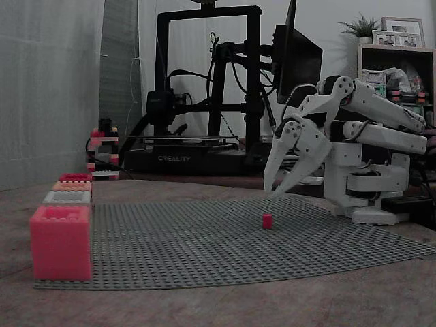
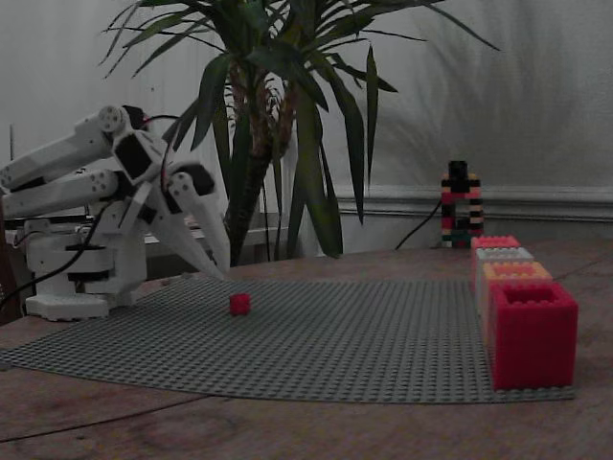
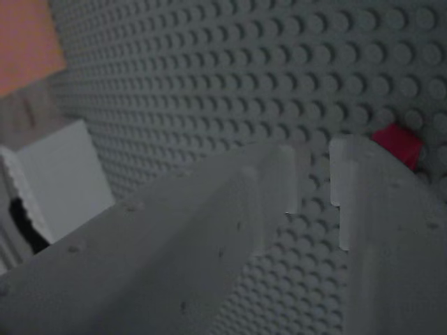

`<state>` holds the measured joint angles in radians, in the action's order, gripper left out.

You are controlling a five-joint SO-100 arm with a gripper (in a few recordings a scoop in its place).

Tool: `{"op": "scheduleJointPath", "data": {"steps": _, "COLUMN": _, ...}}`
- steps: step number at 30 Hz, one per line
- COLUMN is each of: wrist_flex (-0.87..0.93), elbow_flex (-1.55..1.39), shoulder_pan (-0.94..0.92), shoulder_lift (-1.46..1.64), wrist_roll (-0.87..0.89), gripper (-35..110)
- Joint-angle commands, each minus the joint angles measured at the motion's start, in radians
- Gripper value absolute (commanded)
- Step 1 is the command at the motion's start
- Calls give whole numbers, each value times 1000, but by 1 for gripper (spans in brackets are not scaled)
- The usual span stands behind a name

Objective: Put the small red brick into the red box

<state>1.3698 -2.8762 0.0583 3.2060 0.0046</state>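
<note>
The small red brick (image 1: 267,220) (image 2: 238,304) sits alone on the grey studded baseplate (image 1: 204,238). My white gripper (image 1: 271,192) (image 2: 215,275) hangs just above the plate, a short way behind the brick and nearer the arm's base. Its jaws stand slightly open with only studs showing between them. In the wrist view the brick (image 3: 398,145) lies just right of the right fingertip (image 3: 349,181), partly hidden by it, outside the gripper's (image 3: 311,174) gap. The red box (image 2: 532,333) (image 1: 75,177) stands at one end of a row of boxes on the plate's edge.
The row also holds an orange box (image 2: 514,273), a grey-white box (image 1: 67,197) and a salmon-pink box (image 1: 60,242). A small brick tower (image 2: 460,206) stands beyond the row. The arm's white base (image 1: 371,184) sits off the plate, with a 3D printer (image 1: 204,88) behind.
</note>
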Motion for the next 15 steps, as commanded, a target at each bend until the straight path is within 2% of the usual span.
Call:
{"op": "scheduleJointPath", "data": {"steps": 1, "wrist_flex": 3, "elbow_flex": 21, "shoulder_pan": 14, "shoulder_lift": -40, "wrist_roll": 40, "gripper": 0}}
{"op": "scheduleJointPath", "data": {"steps": 9, "wrist_flex": -137, "elbow_flex": 193, "shoulder_pan": 14, "shoulder_lift": -423, "wrist_roll": 155, "gripper": 5}}
{"op": "scheduleJointPath", "data": {"steps": 15, "wrist_flex": -164, "elbow_flex": 342, "shoulder_pan": 17, "shoulder_lift": -684, "wrist_roll": 224, "gripper": 14}}
